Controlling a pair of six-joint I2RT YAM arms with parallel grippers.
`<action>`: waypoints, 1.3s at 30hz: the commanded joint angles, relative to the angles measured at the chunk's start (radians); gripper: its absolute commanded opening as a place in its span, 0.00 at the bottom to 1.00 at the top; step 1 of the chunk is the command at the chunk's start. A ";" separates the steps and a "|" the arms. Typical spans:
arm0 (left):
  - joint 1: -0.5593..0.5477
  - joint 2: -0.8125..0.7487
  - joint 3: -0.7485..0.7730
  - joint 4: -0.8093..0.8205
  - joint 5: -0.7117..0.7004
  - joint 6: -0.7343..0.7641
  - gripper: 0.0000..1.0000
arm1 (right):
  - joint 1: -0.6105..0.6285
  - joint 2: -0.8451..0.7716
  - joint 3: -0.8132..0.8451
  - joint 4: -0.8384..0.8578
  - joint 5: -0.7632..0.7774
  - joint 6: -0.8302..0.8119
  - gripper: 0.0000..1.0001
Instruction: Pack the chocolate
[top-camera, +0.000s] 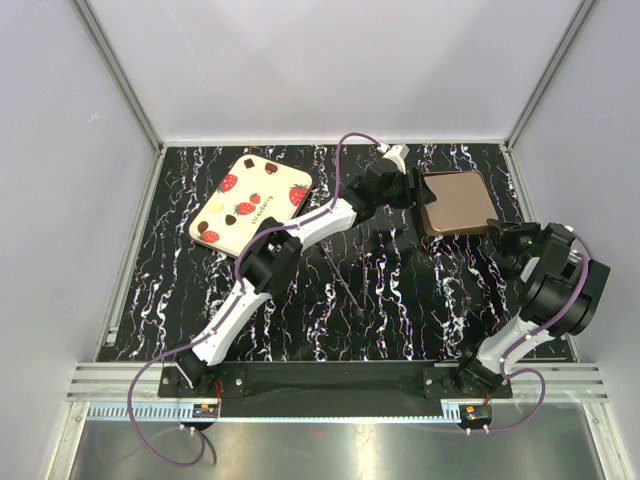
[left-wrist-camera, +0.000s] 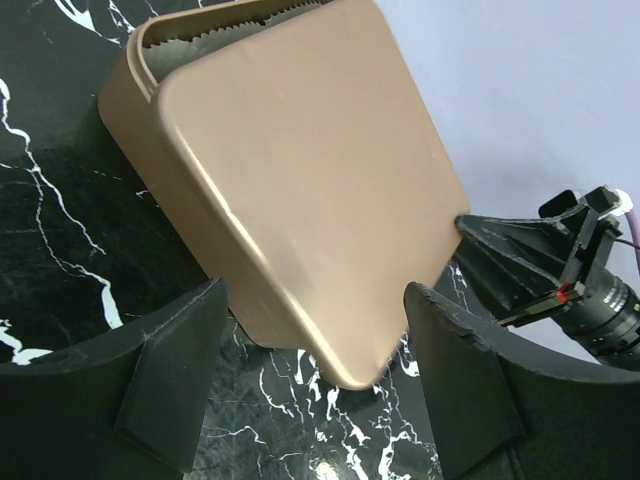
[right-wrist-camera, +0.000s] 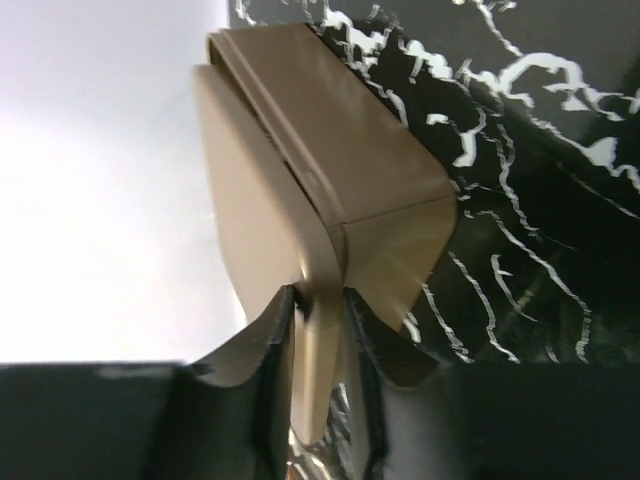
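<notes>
A black marbled bench (top-camera: 400, 300) seen from above. The brown tray (top-camera: 455, 203), the task's own thing, sits at the far right of the bench, with both arms reaching to it. No round chocolate pieces show in any view.

The right end effector (right-wrist-camera: 315, 300) is closed narrow, pinching a thin edge of the tray's smooth top panel at its near right corner. The left end effector (left-wrist-camera: 315, 310) is spread wide, one finger on each side of the tray's left corner, and seems to touch nothing.

To do this step well, the right arm should probably keep a firm, level pinch, because the panel is thin and glossy and may slip or twist. The left fingers would do best to close squarely on the lower shell to steady it, not on the panel.

Containers: the tray looks like two tan shells, the flat panel lying over a deeper base. A saw-toothed paper liner (left-wrist-camera: 230, 22) peeks from the gap along the far edge. What lies under it is hidden. A cream lid (top-camera: 252, 200) printed with strawberries lies flat at the far left, well apart.
</notes>
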 joint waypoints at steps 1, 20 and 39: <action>0.001 -0.032 0.007 0.039 -0.018 0.026 0.77 | 0.000 0.001 -0.008 0.118 0.001 0.073 0.26; 0.001 -0.032 -0.001 0.074 0.009 0.015 0.76 | 0.038 0.210 -0.045 0.498 0.019 0.261 0.12; -0.002 -0.025 -0.003 0.074 0.018 0.009 0.76 | 0.038 0.046 -0.030 0.154 0.078 0.124 0.55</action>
